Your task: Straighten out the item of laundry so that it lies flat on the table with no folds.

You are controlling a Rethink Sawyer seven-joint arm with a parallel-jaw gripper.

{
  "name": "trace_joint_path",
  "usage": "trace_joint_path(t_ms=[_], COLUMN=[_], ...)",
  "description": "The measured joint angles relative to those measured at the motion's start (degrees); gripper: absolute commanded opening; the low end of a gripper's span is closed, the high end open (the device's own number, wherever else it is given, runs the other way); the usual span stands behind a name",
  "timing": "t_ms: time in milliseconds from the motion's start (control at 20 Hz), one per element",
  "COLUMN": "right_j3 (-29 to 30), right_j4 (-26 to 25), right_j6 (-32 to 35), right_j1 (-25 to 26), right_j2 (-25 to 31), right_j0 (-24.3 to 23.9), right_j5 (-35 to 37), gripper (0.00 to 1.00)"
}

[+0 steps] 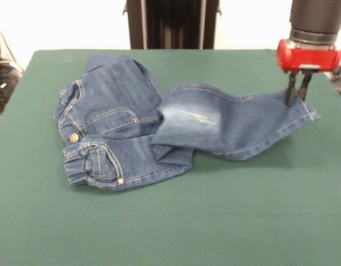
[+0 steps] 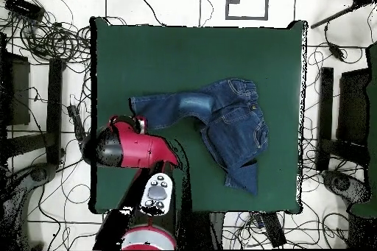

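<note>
Bare table [image 1: 170, 227] fills the foreground. Beyond it lie the jeans [image 1: 115, 138], waistband bunched at one side, one leg overlapping the end of the body and stretched sideways. At that leg's hem, the gripper [image 1: 298, 93] stands with its fingers drawn close together, apparently pinching the denim, presumably to pull the leg outward and flatten the fold.
</note>
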Motion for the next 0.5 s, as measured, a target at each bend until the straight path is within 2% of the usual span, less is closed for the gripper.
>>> trace_joint_path(t_ms=[500], right_j3=[1.9], right_j4=[1.5], right_j6=[2.3], right_j1=[0.2], right_j2=[-0.3], right_j0=[4.5], right_j5=[0.0], gripper=[0.00])
